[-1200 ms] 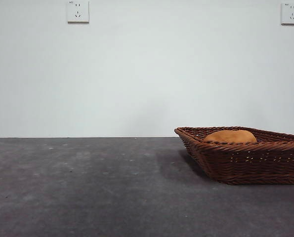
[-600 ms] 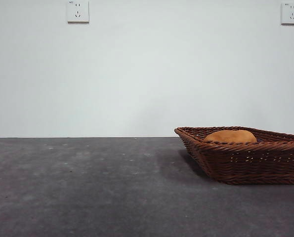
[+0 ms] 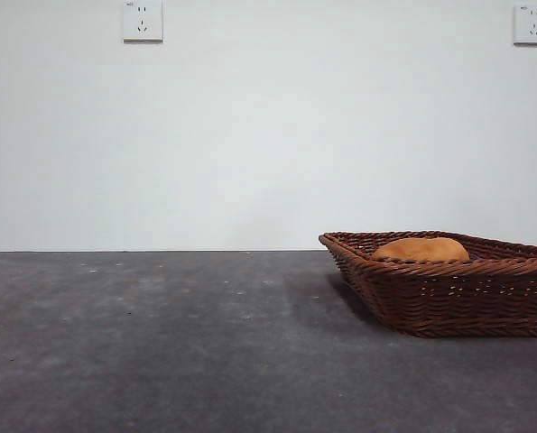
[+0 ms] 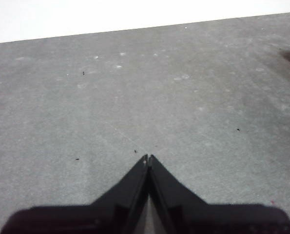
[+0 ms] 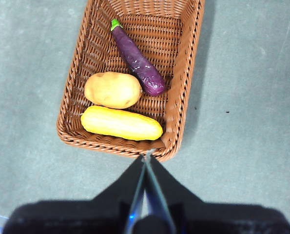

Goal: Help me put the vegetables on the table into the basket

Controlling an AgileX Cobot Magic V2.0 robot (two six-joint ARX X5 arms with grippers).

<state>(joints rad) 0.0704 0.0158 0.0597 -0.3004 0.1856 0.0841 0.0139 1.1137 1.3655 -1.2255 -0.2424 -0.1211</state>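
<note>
In the front view, the dark grey, mottled matte table [image 3: 160, 343] stretches wide, with the brown woven wicker basket [image 3: 449, 298] standing at its right, flared sides rising to a braided rim; only the rounded tan-orange top of the potato [image 3: 421, 249] shows above that rim. 2 white wall sockets [image 3: 143, 21] sit high on the pale wall, with no writing that can be read. No arm appears here. In the left wrist view, the left gripper [image 4: 148, 158] hangs over bare, speckled table, its 2 black jaws pressed together to a point and holding nothing. The right wrist view looks down into the basket and shows what the front view hides: all 3 vegetables lie inside, the smooth oval potato [image 5: 112, 89] in the middle, the long yellow lump [image 5: 121, 123] just beside it, and the glossy dark purple eggplant [image 5: 138, 61] with its green stem lying slantwise. The right gripper [image 5: 146, 157] hovers above the basket's near rim, jaws closed tip to tip, empty.
</note>
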